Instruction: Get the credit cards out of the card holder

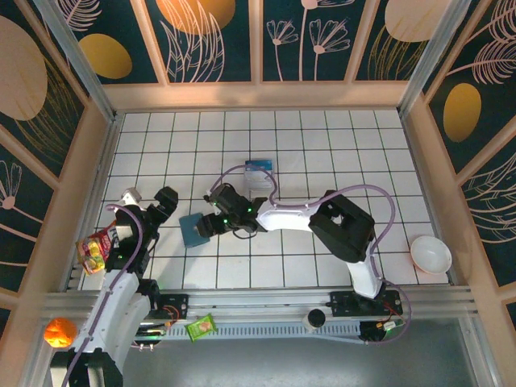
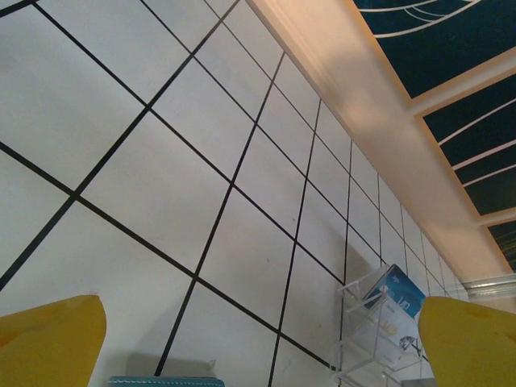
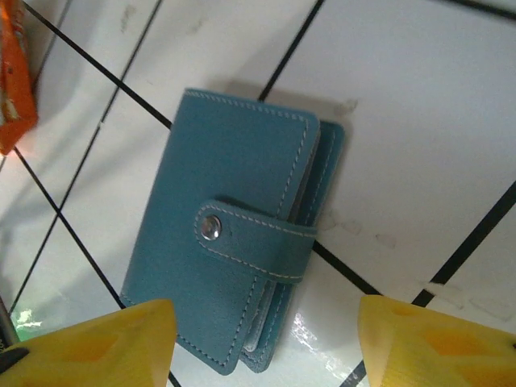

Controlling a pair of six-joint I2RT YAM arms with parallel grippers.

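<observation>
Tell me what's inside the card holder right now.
The card holder lies closed, its strap snapped shut. Only thin pale edges show between its panels; whether those are cards or pockets can't be told, since the cover hides them.

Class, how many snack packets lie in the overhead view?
2: a red-and-yellow packet at the table's left edge; a green packet on the front rail. More may hide under the arms.
</observation>
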